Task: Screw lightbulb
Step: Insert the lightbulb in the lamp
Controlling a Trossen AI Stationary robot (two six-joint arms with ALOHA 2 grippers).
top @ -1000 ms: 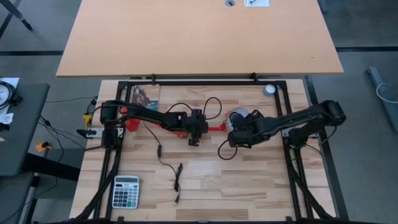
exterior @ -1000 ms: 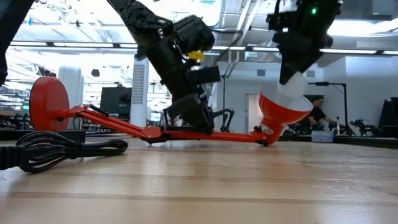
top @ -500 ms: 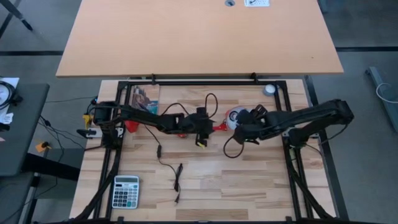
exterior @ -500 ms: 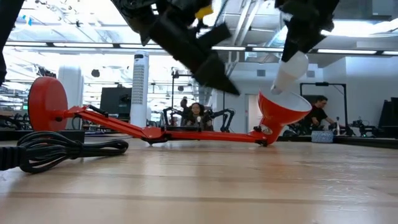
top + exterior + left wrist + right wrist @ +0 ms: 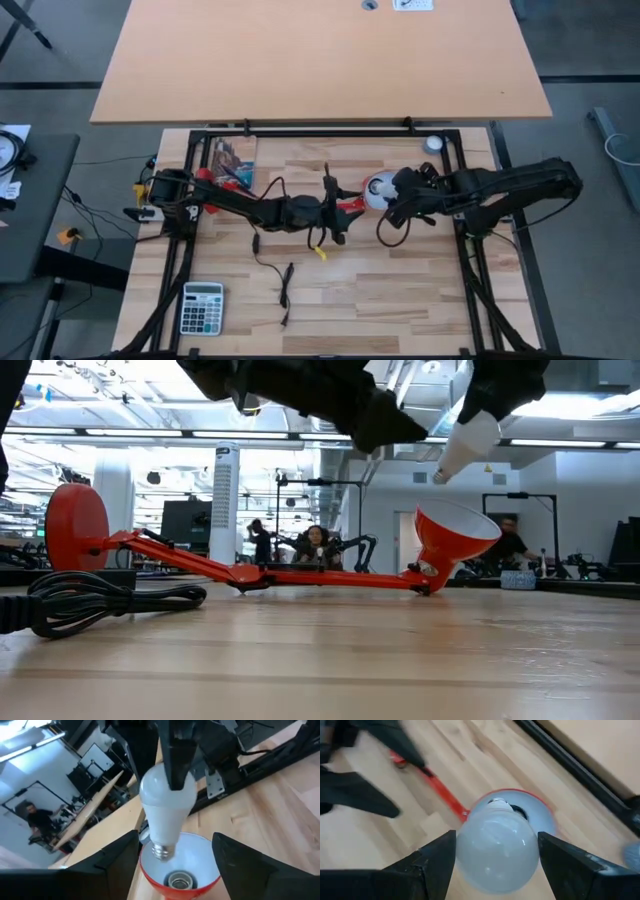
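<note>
On the wooden counter [image 5: 400,290] lies the red desk lamp [image 5: 250,573], its shade [image 5: 455,545] tipped upward, while the right pincer [image 5: 495,851] pinches the lightbulb [image 5: 166,810] just above the socket [image 5: 178,881], and the left pincer [image 5: 175,851] hovers spread nearby.

Lightbulb [image 5: 166,807]: smooth matt white globe, frosted look, with a ribbed grey metal screw base.
Lamp shade [image 5: 452,542]: glossy red outside, smooth white lining, metal socket [image 5: 177,881] at its centre.
Table [image 5: 400,290] under the shade: pale wood planks, visible grain, satin finish.
Cord [image 5: 95,600]: black, smooth, rubbery.
</note>
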